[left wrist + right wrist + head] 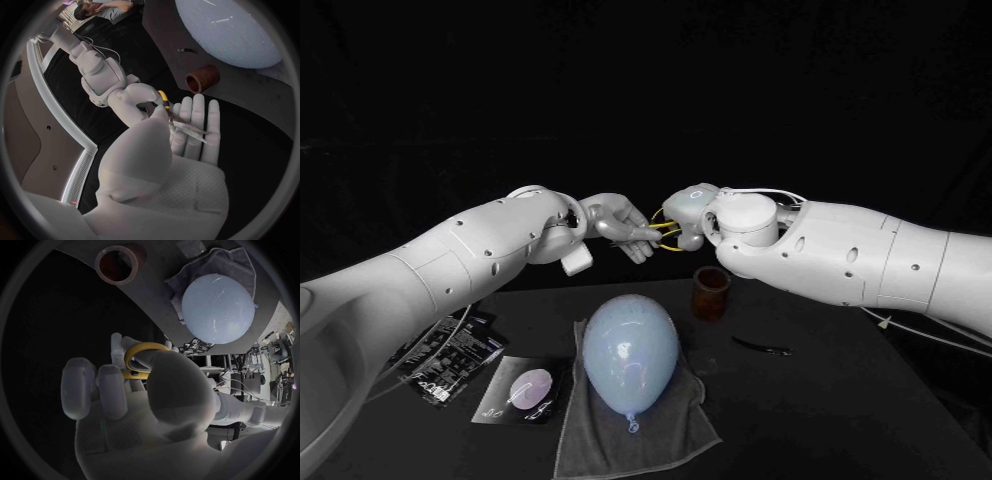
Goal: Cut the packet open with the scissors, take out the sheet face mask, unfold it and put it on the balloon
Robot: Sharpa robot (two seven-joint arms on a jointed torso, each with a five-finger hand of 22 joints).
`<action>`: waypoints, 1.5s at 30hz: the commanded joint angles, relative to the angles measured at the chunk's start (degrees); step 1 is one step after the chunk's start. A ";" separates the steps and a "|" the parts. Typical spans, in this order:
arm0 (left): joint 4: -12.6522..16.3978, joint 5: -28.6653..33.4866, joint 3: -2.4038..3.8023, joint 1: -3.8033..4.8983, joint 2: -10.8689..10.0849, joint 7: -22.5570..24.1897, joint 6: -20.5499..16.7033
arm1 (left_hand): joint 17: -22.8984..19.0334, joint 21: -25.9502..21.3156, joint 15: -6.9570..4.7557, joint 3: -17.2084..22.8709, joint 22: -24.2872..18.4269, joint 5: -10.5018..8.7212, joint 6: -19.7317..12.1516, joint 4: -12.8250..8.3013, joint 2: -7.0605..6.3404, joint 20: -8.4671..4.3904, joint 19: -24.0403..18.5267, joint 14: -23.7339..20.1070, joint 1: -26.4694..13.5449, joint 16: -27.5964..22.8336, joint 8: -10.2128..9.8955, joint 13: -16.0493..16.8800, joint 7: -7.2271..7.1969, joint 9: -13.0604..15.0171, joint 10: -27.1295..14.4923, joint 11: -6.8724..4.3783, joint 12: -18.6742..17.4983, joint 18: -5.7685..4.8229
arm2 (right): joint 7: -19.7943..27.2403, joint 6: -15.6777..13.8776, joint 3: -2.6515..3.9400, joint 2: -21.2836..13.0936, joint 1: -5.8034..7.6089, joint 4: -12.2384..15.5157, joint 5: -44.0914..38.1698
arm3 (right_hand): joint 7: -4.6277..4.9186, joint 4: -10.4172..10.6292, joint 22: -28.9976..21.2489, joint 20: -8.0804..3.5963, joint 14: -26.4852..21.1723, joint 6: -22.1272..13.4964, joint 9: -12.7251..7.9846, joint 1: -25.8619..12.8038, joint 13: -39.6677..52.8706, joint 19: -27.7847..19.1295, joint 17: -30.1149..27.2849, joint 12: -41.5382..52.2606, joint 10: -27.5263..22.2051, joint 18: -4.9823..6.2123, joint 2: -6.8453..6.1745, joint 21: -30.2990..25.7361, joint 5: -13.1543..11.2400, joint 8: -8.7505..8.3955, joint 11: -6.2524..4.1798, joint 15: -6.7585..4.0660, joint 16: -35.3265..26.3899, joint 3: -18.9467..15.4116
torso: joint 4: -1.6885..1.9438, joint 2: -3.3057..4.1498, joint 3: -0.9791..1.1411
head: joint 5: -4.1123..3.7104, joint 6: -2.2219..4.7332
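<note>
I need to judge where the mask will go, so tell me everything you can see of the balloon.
The balloon is pale blue, glossy and inflated, egg-shaped, of smooth rubber by its look. It lies on its side on a grey towel on the black table, its knotted neck pointing toward the robot. Only the towel touches it; the left hand and right hand are raised beyond it, apart from it.

balloon [630, 352] pale blue, towel [596, 440] grey, scissors [669, 236] handles yellow, cup [711, 291] brown, pouch [452, 358] black with white print, desk [848, 410] black
</note>
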 commanded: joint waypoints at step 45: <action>-0.23 7.55 -0.48 0.09 -0.51 -5.06 4.46 | 5.27 -0.88 -0.57 20.03 -0.19 0.12 1.19 -2.63 -4.86 -0.34 2.05 2.03 -7.09 0.15 3.09 -0.05 -0.23 5.36 4.40 -0.54 -1.55 0.84 | 16.36 -14.52 0.06 -9.61 -0.06 11.33 17.60 | -5.97 15.10 -60.77 11.98 -42.52 -8.71 -5.33 6.42 -23.09 -56.60 -59.23 -13.23 -13.80 4.53 -10.68 -76.51 -0.28 -11.74 0.60 14.09 -73.09 -8.72 | -0.05 0.00 0.05 | 0.31 -0.17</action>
